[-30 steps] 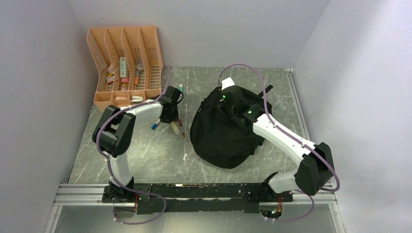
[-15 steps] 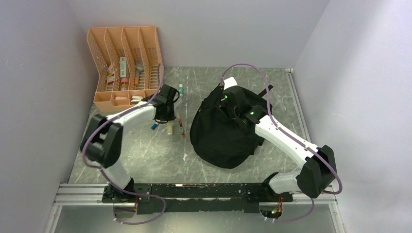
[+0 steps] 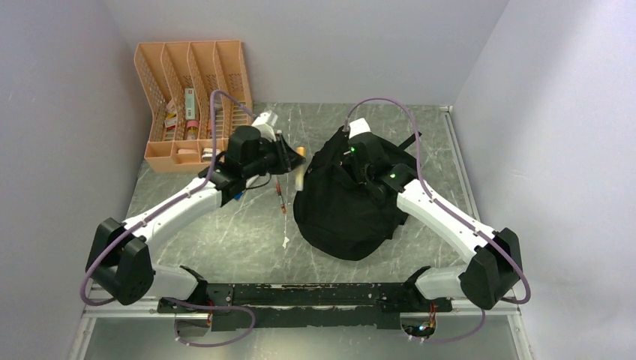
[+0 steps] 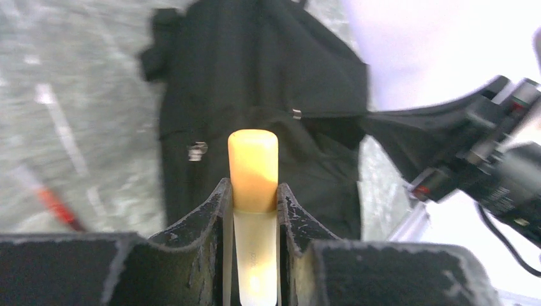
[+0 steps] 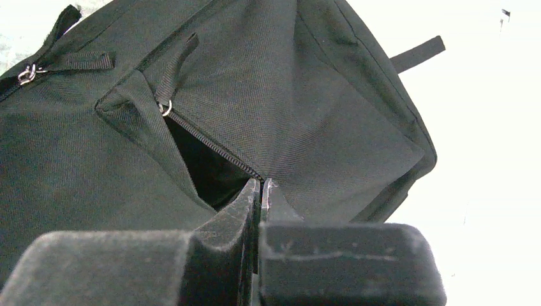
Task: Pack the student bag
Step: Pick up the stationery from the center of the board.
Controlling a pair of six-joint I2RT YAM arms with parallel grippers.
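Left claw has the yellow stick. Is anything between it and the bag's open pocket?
Nothing visible stands between the left claw, holding the yellow stick, and the student bag. The right claw pinches fabric at the edge of the pocket opening, beside the gap, not across it.

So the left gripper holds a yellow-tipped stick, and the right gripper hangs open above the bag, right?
Not quite. The right gripper is shut, pinching the bag at its pocket opening, as the right wrist view shows. The left gripper does hold the yellow-tipped stick.
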